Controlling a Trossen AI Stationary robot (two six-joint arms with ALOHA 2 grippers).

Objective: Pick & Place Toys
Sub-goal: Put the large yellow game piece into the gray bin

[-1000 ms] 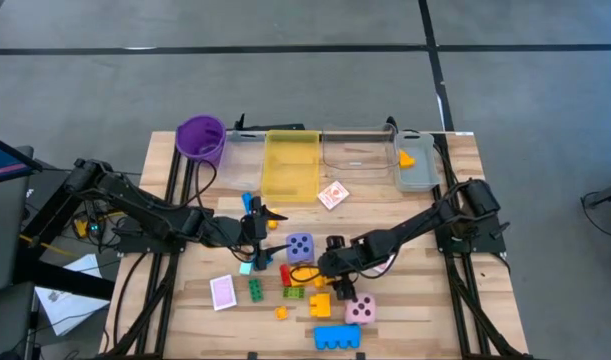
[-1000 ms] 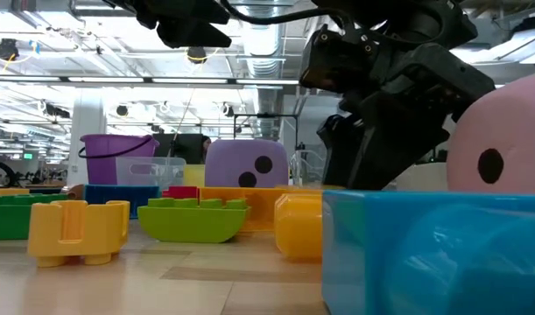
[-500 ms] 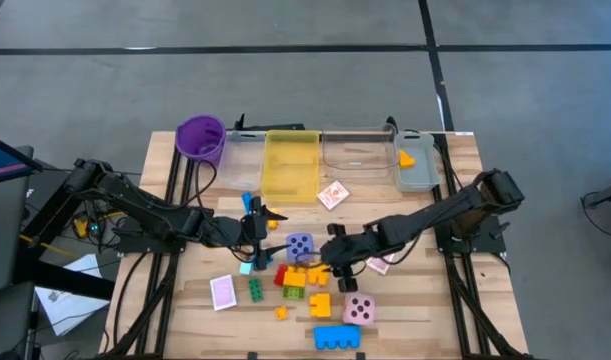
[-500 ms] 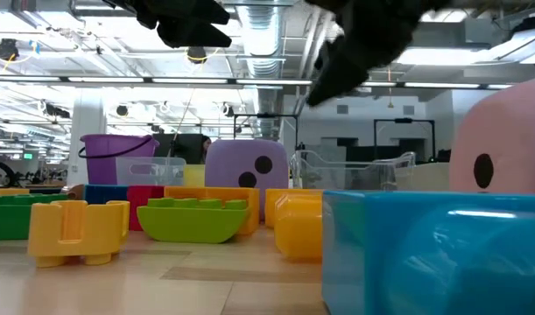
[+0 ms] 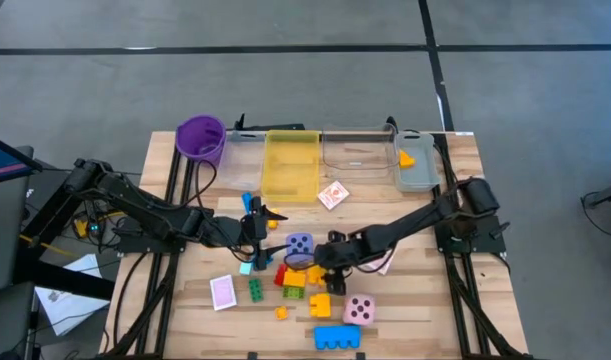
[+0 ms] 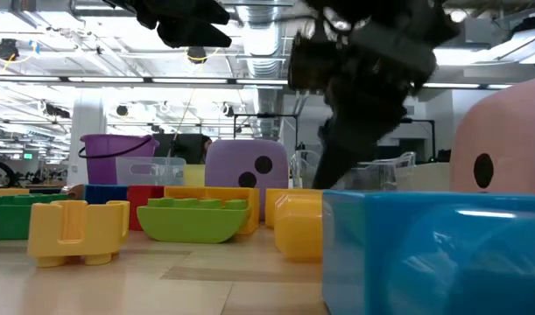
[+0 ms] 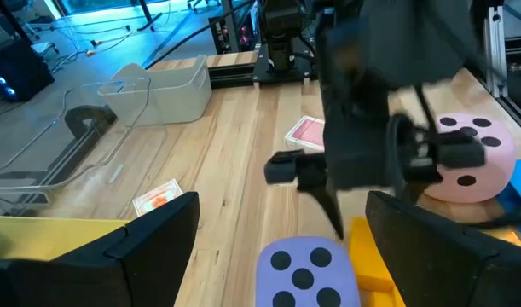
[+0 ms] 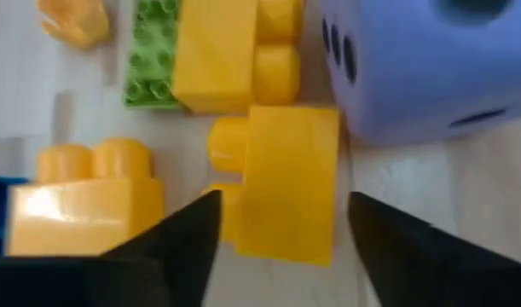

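Item: yellow brick (image 8: 286,183), hard moulded plastic with round studs on one side. It lies flat on the wooden table (image 5: 425,300) in the middle cluster, touching or just beside the purple die (image 8: 431,68), with a second yellow brick (image 8: 217,55) and a green brick (image 8: 149,64) close by.

Holder: my right gripper (image 5: 325,262), poised directly above the piece, fingers (image 8: 179,256) spread to either side of it and closed on nothing. My left gripper (image 5: 257,235) waits just beyond the purple die, its fingers (image 7: 149,234) also wide apart and empty.

Handling, as I judge it: light, rigid, will not give under pressure; the smooth glossy walls may slip if I pinch off-centre. Best hold is across the two long flat sides, not over the studs (rounded, so a pad would roll off them). The die is foam and will yield if I brush it, though it may nudge the brick.

Other stock: pink die (image 5: 360,310) and blue brick (image 5: 337,337) near the front edge; pink-backed card (image 5: 223,292) to the left; another card (image 5: 332,195) near the yellow bin (image 5: 290,163)
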